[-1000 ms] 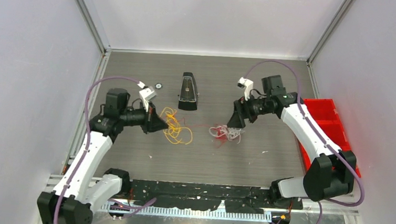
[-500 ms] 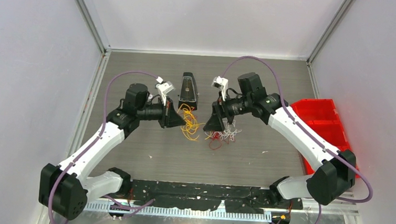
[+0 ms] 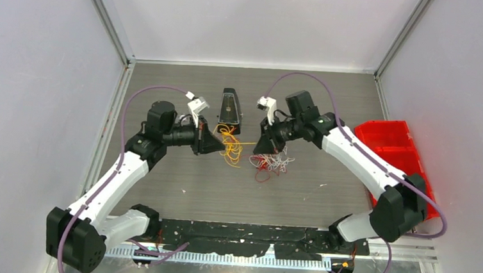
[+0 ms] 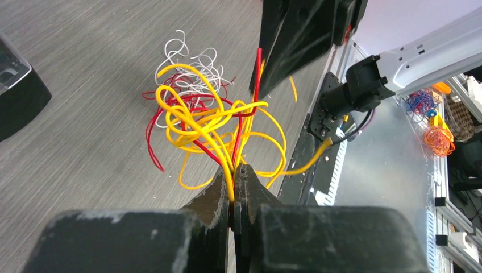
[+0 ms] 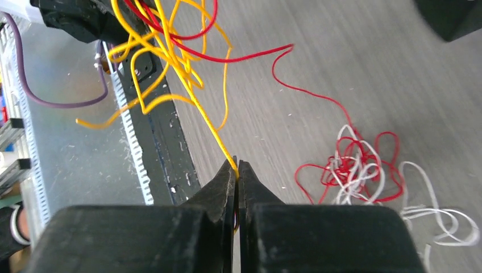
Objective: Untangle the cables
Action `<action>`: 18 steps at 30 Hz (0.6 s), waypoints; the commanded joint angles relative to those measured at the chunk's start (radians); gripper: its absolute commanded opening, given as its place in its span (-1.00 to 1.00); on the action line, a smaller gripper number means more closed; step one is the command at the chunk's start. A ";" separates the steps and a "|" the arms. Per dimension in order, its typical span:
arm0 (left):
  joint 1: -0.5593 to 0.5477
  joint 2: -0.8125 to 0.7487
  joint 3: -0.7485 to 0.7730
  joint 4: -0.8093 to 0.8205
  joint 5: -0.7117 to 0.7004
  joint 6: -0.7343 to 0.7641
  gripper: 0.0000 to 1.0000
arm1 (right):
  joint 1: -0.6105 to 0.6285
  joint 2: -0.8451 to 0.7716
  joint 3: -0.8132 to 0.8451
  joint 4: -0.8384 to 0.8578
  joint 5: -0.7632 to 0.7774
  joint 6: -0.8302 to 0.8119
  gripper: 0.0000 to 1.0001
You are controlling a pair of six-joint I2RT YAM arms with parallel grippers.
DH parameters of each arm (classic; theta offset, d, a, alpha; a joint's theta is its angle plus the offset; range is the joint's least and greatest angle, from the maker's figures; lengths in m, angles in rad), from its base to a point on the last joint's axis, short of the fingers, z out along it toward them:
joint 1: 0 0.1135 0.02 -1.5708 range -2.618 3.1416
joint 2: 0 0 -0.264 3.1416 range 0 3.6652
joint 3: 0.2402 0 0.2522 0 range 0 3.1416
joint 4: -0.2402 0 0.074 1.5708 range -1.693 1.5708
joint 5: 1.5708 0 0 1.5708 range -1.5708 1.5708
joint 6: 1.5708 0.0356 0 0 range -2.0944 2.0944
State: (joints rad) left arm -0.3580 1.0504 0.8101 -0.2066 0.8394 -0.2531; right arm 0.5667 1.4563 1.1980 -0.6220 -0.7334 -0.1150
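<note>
A tangle of yellow cables (image 3: 231,150) with a red cable (image 4: 150,138) through it hangs between my two grippers at the table's middle. My left gripper (image 3: 220,146) (image 4: 234,177) is shut on yellow and red strands at the tangle's left side. Facing it, my right gripper (image 3: 259,149) (image 5: 237,165) is shut on one yellow strand (image 5: 200,111) that runs taut up to the tangle. A second clump of red and white cables (image 3: 273,164) (image 5: 364,170) lies on the table just right of and below the right gripper. A red strand (image 5: 301,91) links it to the yellow tangle.
A black wedge-shaped device (image 3: 230,112) stands just behind the tangle. A red bin (image 3: 397,147) sits at the table's right edge. A black strip (image 3: 251,233) runs along the near edge between the arm bases. Walls close in the left, right and back.
Both arms have swung inward toward the table's middle, the left carrying the yellow tangle. My right gripper, open before, has shut on a yellow strand.
</note>
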 commanded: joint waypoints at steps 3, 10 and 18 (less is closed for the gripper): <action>0.106 -0.095 -0.023 -0.043 0.065 0.107 -1.00 | -0.169 -0.134 -0.049 -0.197 0.081 -0.207 -0.89; -0.014 -0.067 0.001 -0.015 0.141 0.160 -1.00 | -0.151 -0.072 0.073 -0.329 -0.131 -0.274 0.22; -0.101 0.039 0.079 -0.075 0.163 0.216 -1.00 | -0.050 -0.107 0.227 -0.102 -0.109 -0.077 0.79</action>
State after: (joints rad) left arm -0.4324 1.0512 0.8204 -0.2569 0.9714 -0.0906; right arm 0.4438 1.4132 1.3609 -0.8539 -0.8402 -0.2817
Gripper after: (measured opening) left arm 0.030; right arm 0.868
